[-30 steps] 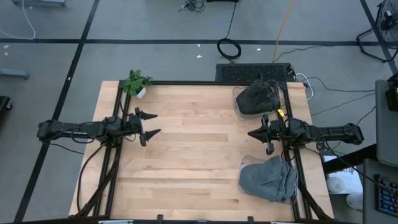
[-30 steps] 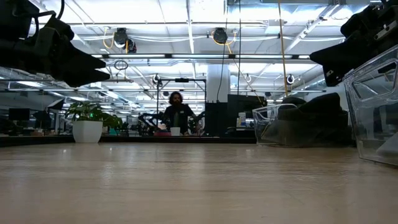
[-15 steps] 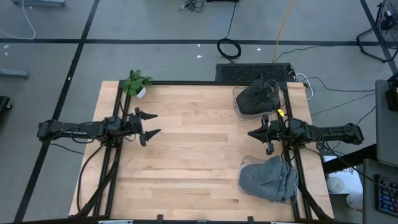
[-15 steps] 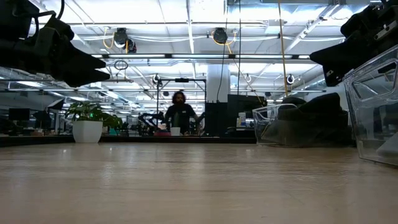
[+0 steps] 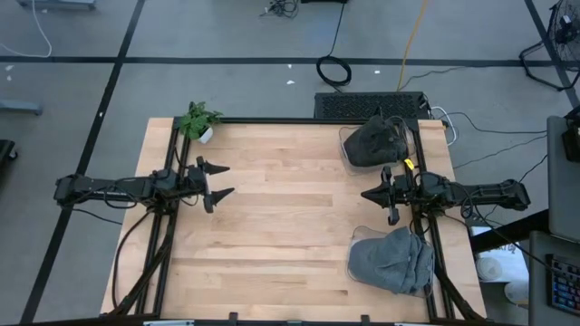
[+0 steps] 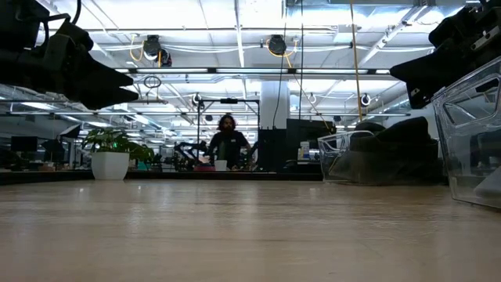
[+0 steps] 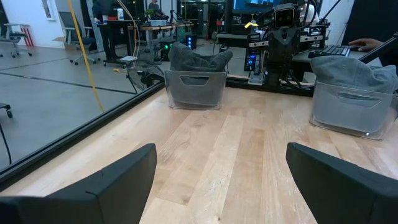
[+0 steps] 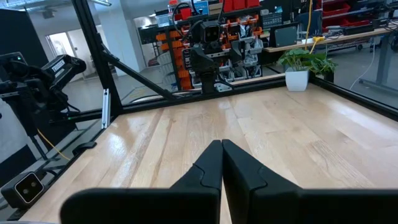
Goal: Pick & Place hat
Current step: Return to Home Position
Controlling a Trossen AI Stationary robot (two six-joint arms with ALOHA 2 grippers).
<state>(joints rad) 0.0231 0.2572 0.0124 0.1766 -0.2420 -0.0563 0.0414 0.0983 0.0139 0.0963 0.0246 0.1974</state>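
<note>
Inside the lower bin [image 5: 355, 237], gray caps [image 5: 394, 260] are lying heaped, seemingly soft and light, best pinched at a brim, while the left gripper [image 5: 224, 180] is hovering jaws apart and the right gripper [image 5: 366, 194] jaws together, empty.

slim black left arm [image 5: 109, 188] and right arm [image 5: 480, 192], yellow tag [image 5: 409, 165] on the right.

open: table [image 5: 281, 226] middle | blocked: top bin [image 5: 345, 147], bottom bin [image 5: 354, 241], right edge; plant [image 5: 198, 120], corner

Far bin [image 5: 345, 150] and near bin [image 5: 355, 241] on the table's [image 5: 281, 226] right — plant [image 5: 198, 119] far-left.
</note>
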